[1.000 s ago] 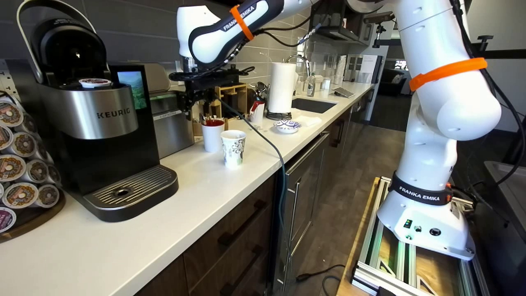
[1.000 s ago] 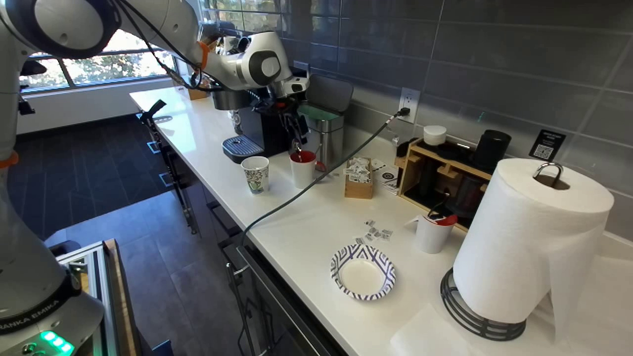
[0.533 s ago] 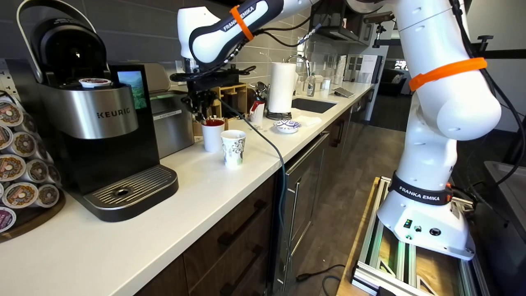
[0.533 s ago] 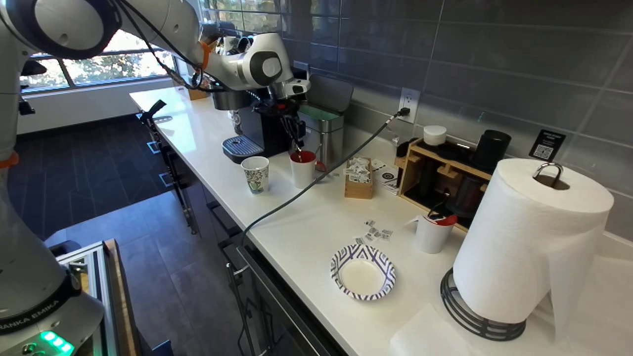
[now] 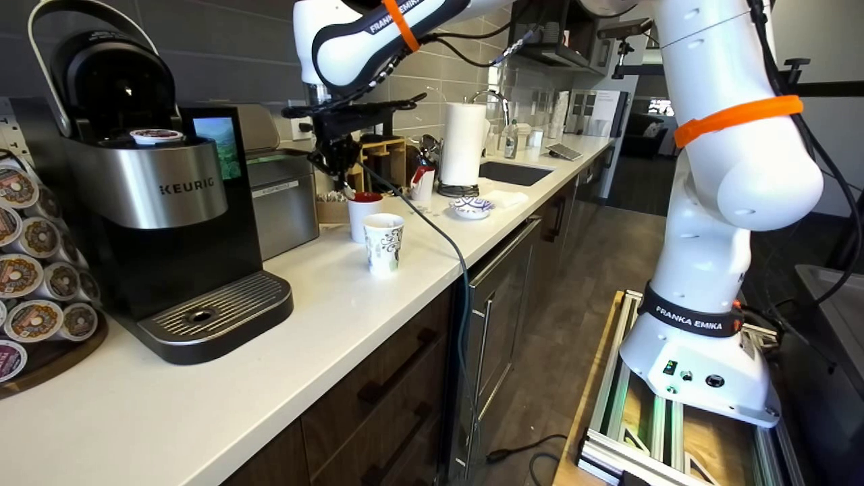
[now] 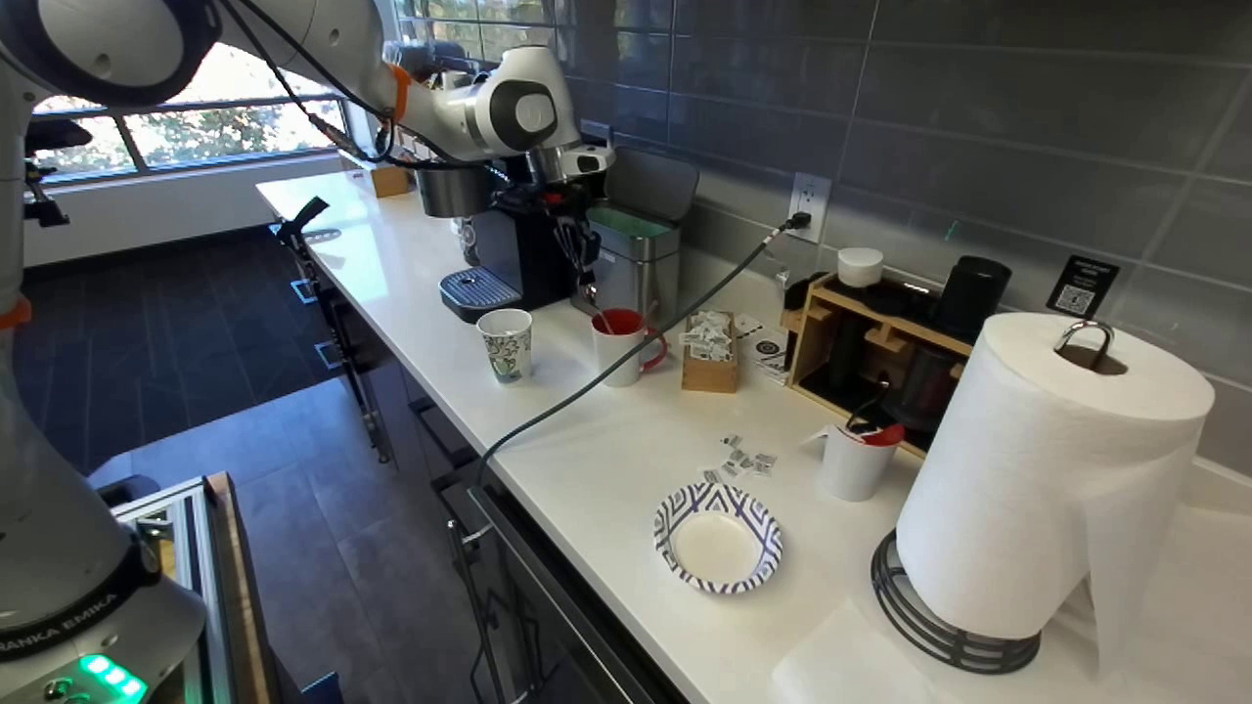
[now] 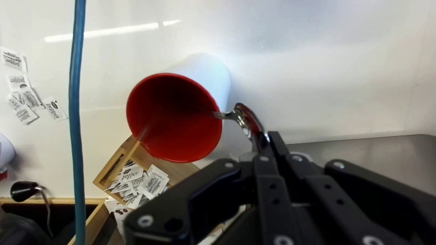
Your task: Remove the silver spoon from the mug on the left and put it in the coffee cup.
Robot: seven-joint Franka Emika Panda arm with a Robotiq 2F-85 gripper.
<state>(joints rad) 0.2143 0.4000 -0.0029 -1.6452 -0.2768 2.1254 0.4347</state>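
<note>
Carefully now: my gripper [image 7: 268, 139] is pinched on the silver spoon [image 7: 248, 121] by its bowl end, the spoon's handle slanting down into the red-lined mug [image 6: 608, 348]. That bowl is curved and shiny, likely slick, so it could twist or slip free if I hurry the lift. Whether the handle touches the mug's rim I can't tell; should it snag there, my pull might drag or tip the mug. And the coffee cup [image 6: 506, 347] stands near the mug, toward the front edge of the surface [image 6: 606, 469], probably light enough to topple if a crooked handle clips its lip.
</note>
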